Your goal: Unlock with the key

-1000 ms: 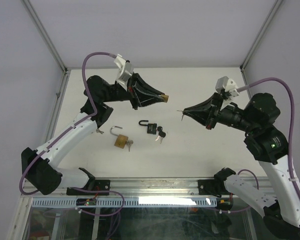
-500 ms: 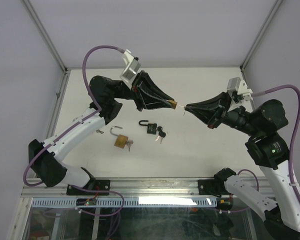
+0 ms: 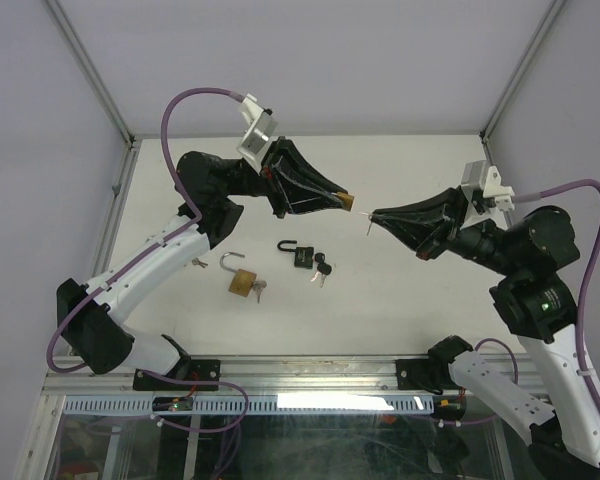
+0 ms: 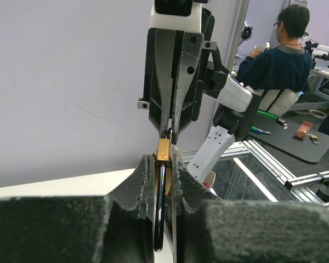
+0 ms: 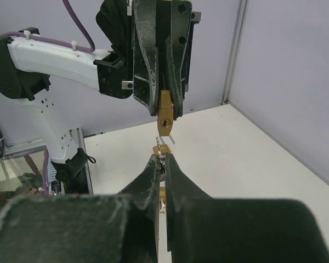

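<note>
A brass padlock hangs in the air, pinched by my shut left gripper. In the left wrist view its brass body sticks out past the pads and its dark shackle runs back between them. My right gripper is shut on a small silver key that points at the padlock. In the right wrist view the keyhole faces me on the padlock. The key tip sits just below it, with a small gap, beyond my right gripper.
On the white table lie an open brass padlock with a key beside it and a black padlock with keys beside it. Metal frame posts and grey walls surround the table. A person sits at a desk outside.
Both arms have come together above the table: the left one swung right with the padlock and the right one rose with the key. The gap between them has narrowed.
</note>
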Available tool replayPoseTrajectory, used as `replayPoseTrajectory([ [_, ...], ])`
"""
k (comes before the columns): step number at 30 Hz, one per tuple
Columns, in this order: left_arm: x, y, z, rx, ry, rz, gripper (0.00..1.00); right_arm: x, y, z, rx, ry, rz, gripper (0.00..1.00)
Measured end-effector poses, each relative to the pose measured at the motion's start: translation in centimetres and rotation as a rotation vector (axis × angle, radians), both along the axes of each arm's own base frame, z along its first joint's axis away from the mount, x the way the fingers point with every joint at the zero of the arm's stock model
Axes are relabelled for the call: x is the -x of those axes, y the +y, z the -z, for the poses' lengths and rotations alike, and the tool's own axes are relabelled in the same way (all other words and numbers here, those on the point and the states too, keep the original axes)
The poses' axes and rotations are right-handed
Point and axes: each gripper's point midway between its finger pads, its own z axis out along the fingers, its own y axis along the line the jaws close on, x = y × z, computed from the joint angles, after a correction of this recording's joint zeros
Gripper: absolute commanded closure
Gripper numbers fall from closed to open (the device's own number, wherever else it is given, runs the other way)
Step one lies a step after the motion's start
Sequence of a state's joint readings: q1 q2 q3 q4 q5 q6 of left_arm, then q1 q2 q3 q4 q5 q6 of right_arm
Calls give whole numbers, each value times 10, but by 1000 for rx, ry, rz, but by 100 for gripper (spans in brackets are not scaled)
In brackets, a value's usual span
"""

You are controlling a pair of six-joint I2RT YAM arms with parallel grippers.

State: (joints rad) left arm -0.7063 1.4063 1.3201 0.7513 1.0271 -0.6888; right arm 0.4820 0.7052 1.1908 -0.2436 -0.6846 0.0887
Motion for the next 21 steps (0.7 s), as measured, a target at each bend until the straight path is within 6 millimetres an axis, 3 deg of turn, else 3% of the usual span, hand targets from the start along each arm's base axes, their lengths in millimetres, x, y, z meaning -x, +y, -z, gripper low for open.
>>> replayPoseTrajectory([
  [21, -2, 0, -2, 8, 6, -12, 100, -10, 8, -6, -41, -11, -17, 100],
])
